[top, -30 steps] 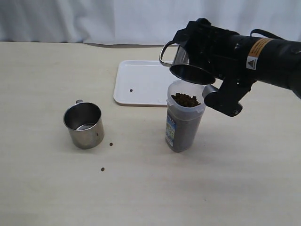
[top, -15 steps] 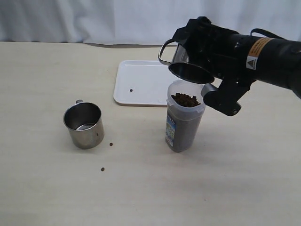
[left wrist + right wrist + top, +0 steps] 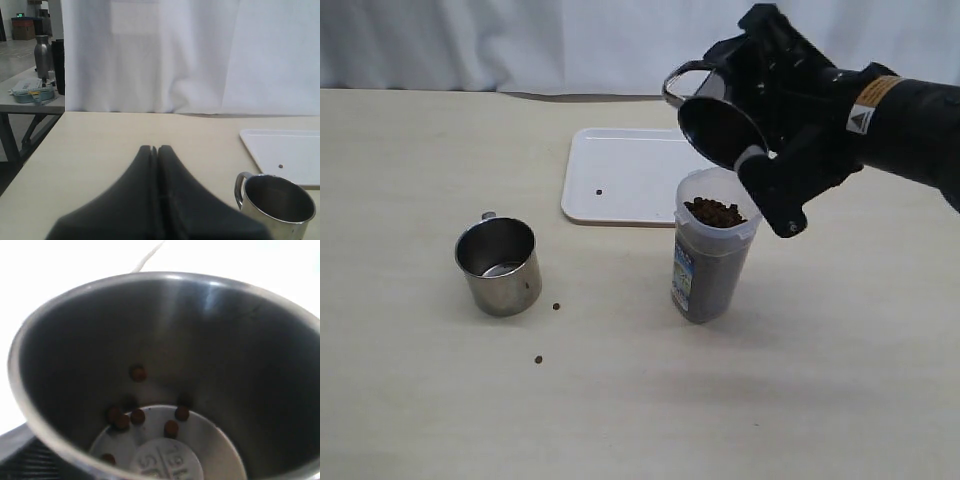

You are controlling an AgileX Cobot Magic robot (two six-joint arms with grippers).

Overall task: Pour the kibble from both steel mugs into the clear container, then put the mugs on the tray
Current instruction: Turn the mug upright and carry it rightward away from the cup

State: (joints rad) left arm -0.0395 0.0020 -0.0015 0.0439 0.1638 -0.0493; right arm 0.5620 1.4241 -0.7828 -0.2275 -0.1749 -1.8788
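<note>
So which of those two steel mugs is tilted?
The raised mug in the right gripper, tilted above the clear container; the other mug stands upright on the table.

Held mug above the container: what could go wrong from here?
A few pellets sit inside the held mug, so they could scatter when it goes to the tray. The container still has room below its rim, but further pouring may spill, adding to the strays on the table.
</note>
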